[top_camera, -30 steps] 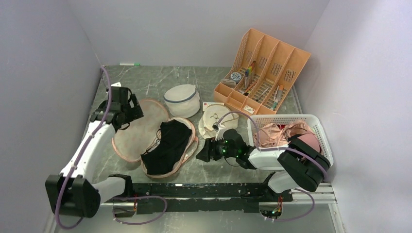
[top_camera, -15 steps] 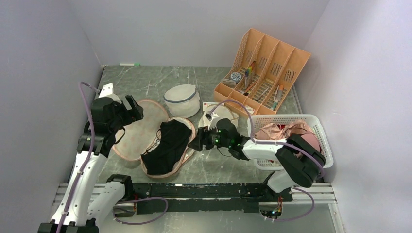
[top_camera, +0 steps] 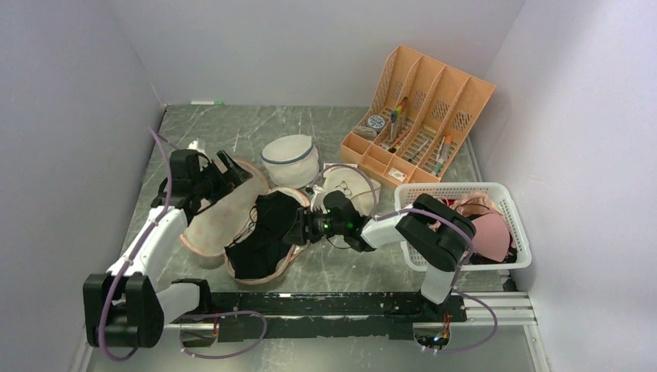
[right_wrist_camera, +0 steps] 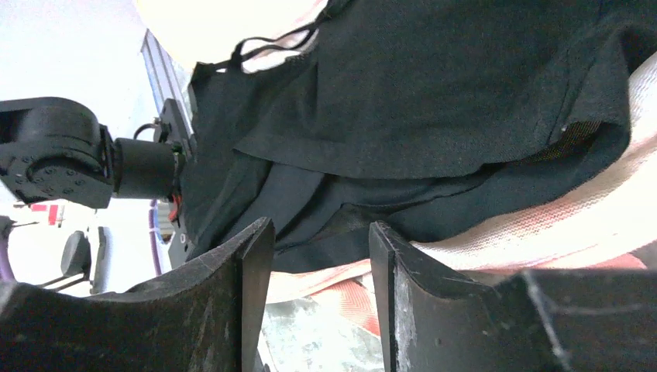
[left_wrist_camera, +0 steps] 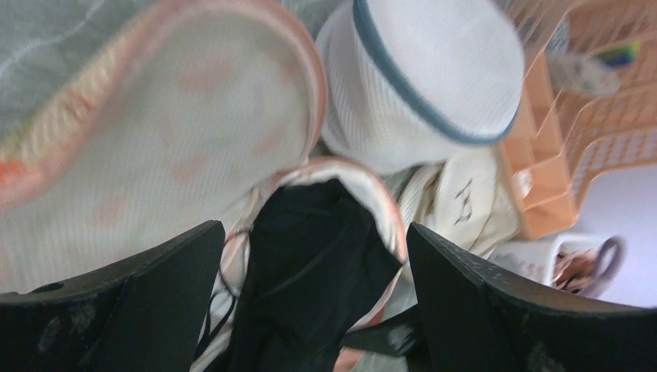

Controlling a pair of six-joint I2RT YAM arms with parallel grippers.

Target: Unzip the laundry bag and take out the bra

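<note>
Two lobes of the laundry bag [top_camera: 213,213] lie opened out flat on the grey marbled tabletop [top_camera: 256,128], pale lining up, with pink zip edging around each. The black bra [top_camera: 263,229] lies on the right lobe, and its thin straps trail toward the left one.

The right tool [top_camera: 297,230] sits low at that lobe's right rim. Its fingers [right_wrist_camera: 225,310] are slightly parted and the bra's hem lies just ahead of them. Whether they touch the hem cannot be told.

The left tool [top_camera: 232,167] is over the far edge of the left lobe. Its fingers [left_wrist_camera: 132,310] are spread wide around nothing.

A white mesh dome bag [top_camera: 290,159] and a round cream bag [top_camera: 352,186] lie just beyond the laundry bag. A white basket [top_camera: 465,190] of pink garments [top_camera: 484,229] stands to the right.
</note>
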